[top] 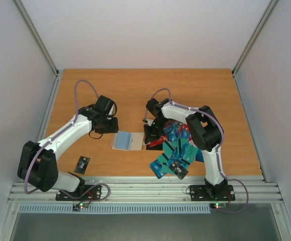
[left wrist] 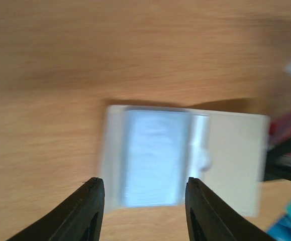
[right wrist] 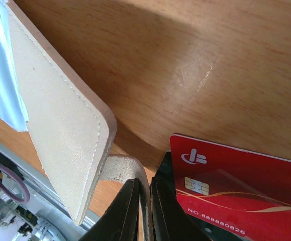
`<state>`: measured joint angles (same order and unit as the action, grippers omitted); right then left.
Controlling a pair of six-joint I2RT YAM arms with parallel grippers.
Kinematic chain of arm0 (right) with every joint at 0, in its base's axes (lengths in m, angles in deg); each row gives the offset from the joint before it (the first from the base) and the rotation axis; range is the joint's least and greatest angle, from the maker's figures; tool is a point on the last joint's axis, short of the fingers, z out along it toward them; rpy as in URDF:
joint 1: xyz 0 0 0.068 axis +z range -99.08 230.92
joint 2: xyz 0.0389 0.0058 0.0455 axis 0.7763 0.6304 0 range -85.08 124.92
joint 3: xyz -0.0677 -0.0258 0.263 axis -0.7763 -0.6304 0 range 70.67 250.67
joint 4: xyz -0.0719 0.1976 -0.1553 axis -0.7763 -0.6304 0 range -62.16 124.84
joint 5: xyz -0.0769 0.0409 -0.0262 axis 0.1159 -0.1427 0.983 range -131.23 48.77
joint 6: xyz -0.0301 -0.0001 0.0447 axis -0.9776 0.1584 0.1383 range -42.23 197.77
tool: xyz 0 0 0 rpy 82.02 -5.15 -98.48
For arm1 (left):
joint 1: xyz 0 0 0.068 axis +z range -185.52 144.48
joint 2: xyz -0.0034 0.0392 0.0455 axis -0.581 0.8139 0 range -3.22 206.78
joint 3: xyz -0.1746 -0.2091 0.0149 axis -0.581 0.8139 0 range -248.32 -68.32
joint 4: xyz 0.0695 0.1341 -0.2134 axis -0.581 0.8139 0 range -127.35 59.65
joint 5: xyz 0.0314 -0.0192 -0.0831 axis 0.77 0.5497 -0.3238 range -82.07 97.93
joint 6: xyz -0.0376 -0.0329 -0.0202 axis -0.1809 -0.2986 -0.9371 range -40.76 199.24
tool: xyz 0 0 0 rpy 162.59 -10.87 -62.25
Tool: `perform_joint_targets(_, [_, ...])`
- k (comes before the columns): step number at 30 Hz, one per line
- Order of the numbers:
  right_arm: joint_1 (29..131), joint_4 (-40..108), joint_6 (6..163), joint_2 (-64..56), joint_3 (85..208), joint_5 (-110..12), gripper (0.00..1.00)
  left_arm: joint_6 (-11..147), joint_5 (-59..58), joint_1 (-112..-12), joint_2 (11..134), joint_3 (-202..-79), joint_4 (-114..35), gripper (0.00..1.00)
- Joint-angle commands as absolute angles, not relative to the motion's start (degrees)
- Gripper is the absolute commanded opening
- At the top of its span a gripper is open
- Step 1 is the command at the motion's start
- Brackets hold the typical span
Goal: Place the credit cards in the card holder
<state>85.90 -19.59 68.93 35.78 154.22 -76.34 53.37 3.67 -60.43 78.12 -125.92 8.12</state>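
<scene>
Right gripper [right wrist: 145,195]: jaws clenched on the card holder's clasp tab [right wrist: 119,168], the cream strap pinched between the two fingers. The card holder [right wrist: 60,120] lies open on the table [top: 135,90], its beige flap just beside the right fingers. A red card [right wrist: 235,187] with a chip lies against the right-hand finger, printed side up. Left gripper [left wrist: 144,185]: jaws released and spread, in the air above the holder's back-left corner; the view is blurred. From above, the holder sits between the two grippers. The credit cards [top: 178,150] lie heaped under the right arm, mostly teal and blue. One black card [top: 82,164] lies apart, near the left arm's base.
</scene>
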Motion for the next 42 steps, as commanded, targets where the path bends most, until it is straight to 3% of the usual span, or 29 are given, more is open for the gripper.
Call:
perform_joint_targets(1, [86.1,-19.2,69.5,35.7,155.5,-77.1,0.10,59.9,-5.4,-64.6,78.0,-129.7,5.3,0.45])
perform_joint_targets(5, [86.2,-19.5,69.5,35.5,155.9,-77.1,0.11,62.1,-13.4,-66.6,84.5,-130.6,2.0,0.41])
perform_joint_targets(14, [85.9,-20.1,69.2,32.7,156.1,-76.7,0.18,60.0,-18.0,-67.8,93.7,-128.7,-4.4,0.40])
perform_joint_targets(23, [81.0,-21.0,70.5,23.8,152.3,-75.7,0.34,58.9,-17.5,-68.6,97.9,-128.9,-6.0,0.38])
perform_joint_targets(36, [70.8,-26.8,77.7,1.0,135.6,-71.8,0.77,63.1,-21.7,-70.2,97.0,-132.4,-5.5,0.37])
perform_joint_targets(42, [69.6,-32.5,81.4,-3.8,131.3,-72.5,0.88,65.0,-23.2,-70.4,94.6,-134.2,-3.3,0.37])
